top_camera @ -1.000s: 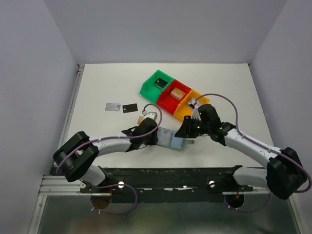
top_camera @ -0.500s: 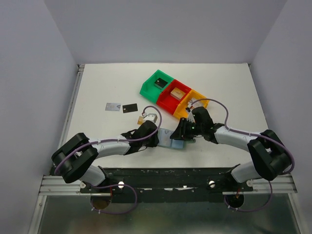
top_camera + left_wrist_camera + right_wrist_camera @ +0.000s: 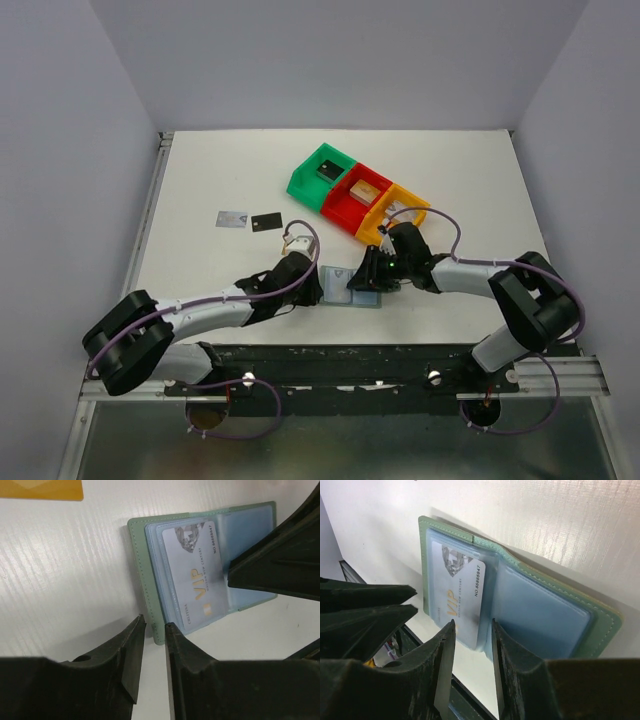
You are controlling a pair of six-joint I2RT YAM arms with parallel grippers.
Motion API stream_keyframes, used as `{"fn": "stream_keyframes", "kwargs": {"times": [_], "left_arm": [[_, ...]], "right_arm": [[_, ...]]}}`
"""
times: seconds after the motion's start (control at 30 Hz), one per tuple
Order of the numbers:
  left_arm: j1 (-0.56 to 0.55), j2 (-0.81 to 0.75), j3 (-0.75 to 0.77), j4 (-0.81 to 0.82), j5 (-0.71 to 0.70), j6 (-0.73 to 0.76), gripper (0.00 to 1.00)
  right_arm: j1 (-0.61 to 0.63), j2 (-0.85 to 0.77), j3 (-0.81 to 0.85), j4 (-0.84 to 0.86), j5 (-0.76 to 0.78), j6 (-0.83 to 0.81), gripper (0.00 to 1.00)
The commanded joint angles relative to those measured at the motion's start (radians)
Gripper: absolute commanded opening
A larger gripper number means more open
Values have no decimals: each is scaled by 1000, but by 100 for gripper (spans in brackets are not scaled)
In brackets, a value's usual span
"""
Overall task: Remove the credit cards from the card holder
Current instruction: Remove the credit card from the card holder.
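The card holder (image 3: 338,280) lies spread open on the white table near the front edge. A pale silver-grey card marked VIP (image 3: 195,575) sits in its left sleeve (image 3: 455,597). My left gripper (image 3: 155,626) is low at the holder's left corner. Its jaws stand a narrow gap apart, and the green edge (image 3: 134,555) shows between the tips. My right gripper (image 3: 472,622) reaches from the right, open, its tips straddling the lower edge of the blue sleeves (image 3: 540,610). A black card (image 3: 266,222) and a silver card (image 3: 232,219) lie on the table to the left. A tan-gold card (image 3: 40,489) lies beyond the holder.
Green (image 3: 322,170), red (image 3: 358,195) and orange (image 3: 400,207) bins stand in a row behind the holder, with small items in the green and red ones. The black front rail (image 3: 350,352) runs just below the holder. Both arms crowd around the holder.
My right gripper has come down onto the holder. The holder, tilted before, now lies flat and slightly further left. My left arm has shifted lower along the front edge.
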Motion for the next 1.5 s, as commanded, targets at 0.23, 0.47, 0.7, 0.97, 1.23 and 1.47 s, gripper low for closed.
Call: {"fn": "stream_keyframes", "kwargs": {"times": [0.23,0.47,0.7,0.97,1.23,1.47], "left_arm": [[-6,-84,56,-28,-33,54,42],[-6,48,107,9,-2,71,33],[-8,125,133,14,-2,82,26],[-6,152,131,5,-13,83,23],[-6,180,138,-9,-5,76,21],[-6,194,144,-21,-1,71,18]], "right_arm": [[1,-12,-15,45,-13,0,43],[13,-4,-24,67,-29,8,42],[27,6,-21,74,-41,6,41],[28,31,-21,74,-33,8,39],[28,57,-19,106,-47,21,39],[28,48,-35,165,-66,41,39]]}}
